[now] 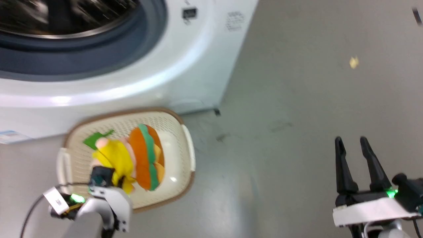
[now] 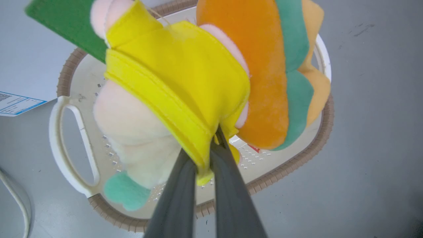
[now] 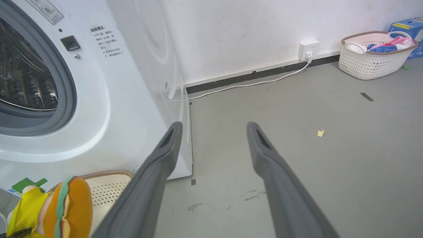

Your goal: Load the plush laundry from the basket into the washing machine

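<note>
My left gripper [image 2: 211,145] has its jaws pinched on the plush laundry [image 2: 185,72] over the basket [image 1: 186,145]. My right gripper [image 1: 351,142], well right of the basket, has jaws apart, empty.

Left pincer [image 2: 211,155], right pincer [image 1: 351,142]: long dark tapered fingers [image 3: 281,185]; white wrist shells [image 1: 370,210], green lights [image 1: 77,198], black cable [image 1: 30,211].

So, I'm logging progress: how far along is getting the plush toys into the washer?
Done: the left gripper is shut on the yellow garment of the pink, yellow and orange plush bundle. In hand: the bundle hangs over the cream perforated plastic basket. Left: carrying it to the open steel drum of the white front-loading washing machine and releasing. The right gripper is open.
</note>
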Controlling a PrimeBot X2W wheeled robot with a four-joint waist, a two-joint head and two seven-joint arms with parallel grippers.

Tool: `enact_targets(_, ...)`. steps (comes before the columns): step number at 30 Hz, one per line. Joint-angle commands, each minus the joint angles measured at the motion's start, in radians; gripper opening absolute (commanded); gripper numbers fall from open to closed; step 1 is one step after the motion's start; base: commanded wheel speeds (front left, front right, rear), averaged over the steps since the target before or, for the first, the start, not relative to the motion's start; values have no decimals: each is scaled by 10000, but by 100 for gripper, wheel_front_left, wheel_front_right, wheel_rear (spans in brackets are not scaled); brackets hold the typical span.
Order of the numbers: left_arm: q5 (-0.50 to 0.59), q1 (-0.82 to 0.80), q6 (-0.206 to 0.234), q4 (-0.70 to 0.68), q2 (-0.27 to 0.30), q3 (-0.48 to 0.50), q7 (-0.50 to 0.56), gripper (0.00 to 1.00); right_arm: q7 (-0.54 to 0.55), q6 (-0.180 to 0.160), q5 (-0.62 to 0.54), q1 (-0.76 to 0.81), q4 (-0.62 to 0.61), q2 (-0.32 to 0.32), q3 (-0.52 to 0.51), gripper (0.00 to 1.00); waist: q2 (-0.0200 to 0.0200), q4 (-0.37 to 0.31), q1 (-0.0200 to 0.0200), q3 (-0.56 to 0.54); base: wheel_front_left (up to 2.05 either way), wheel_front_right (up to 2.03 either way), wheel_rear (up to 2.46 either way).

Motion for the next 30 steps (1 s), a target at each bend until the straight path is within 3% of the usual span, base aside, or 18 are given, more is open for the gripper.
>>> enact_targets(1,-29,201,-19,-132,-57,-1,-166,0,-45,6,-94,155,24,1,-51,100,-1,837,3,-1014,0,0,0)
enact_targets(7,-164,1268,188,-1305,-448,121,-426,0,-45,6,-423,790,101,1,-161,100,-1,1524,3,-2043,0,0,0)
enact_targets(17,65,3626,990,-5819,-498,1085,-436,0,-45,6,-572,1279,91,1,-196,100,-1,1968,3,-2955,0,0,0)
enact_targets(20,534,4109,1402,-7771,-476,1493,-437,0,-45,6,-534,1302,6,1,-107,100,-1,1919,3,-2821,0,0,0)
enact_targets(23,685,4083,1505,-8803,-510,1842,-437,0,-45,6,-523,1231,-43,1,-52,100,-1,1803,3,-2489,0,0,0)
enact_targets(30,754,2641,1313,-9521,-10,2493,-405,0,-45,6,-516,676,-178,1,119,100,-1,1283,3,-1146,0,0,0)
